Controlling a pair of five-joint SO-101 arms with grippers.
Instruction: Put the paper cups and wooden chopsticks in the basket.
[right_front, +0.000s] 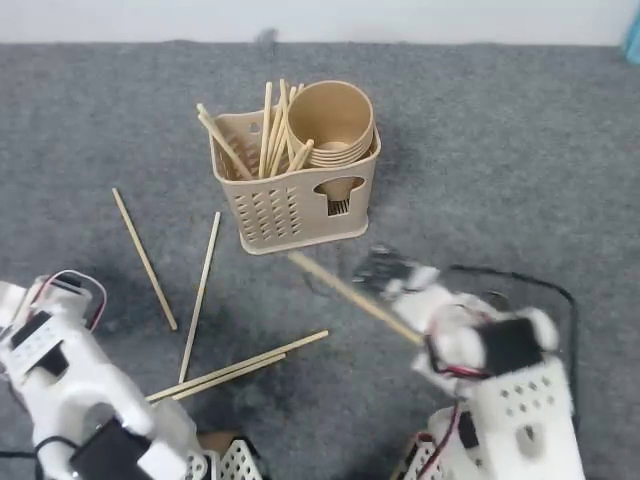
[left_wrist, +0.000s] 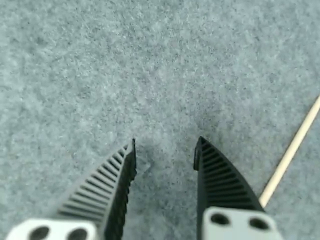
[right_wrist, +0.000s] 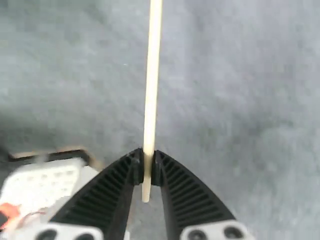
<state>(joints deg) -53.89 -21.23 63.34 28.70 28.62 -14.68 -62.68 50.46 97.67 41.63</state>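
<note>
Right claw (right_wrist: 144, 167) clamped on chopstick (right_wrist: 151, 75), tip apparently near basket (right_front: 290, 215), left claw (left_wrist: 166, 142) agape

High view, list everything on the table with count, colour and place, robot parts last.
basket: one, beige, upper middle of the mat
paper cups: one stack, brown, in the basket's right side; number unclear
chopsticks in basket: several, pale wood, standing left of the cups
loose chopsticks: four, pale wood, flat on the mat left of and in front of the basket
held chopstick: one, pale wood, in the right gripper
mat: one, grey, covering the table
left gripper: black, open over bare mat
right gripper: black, shut on the held chopstick
</note>
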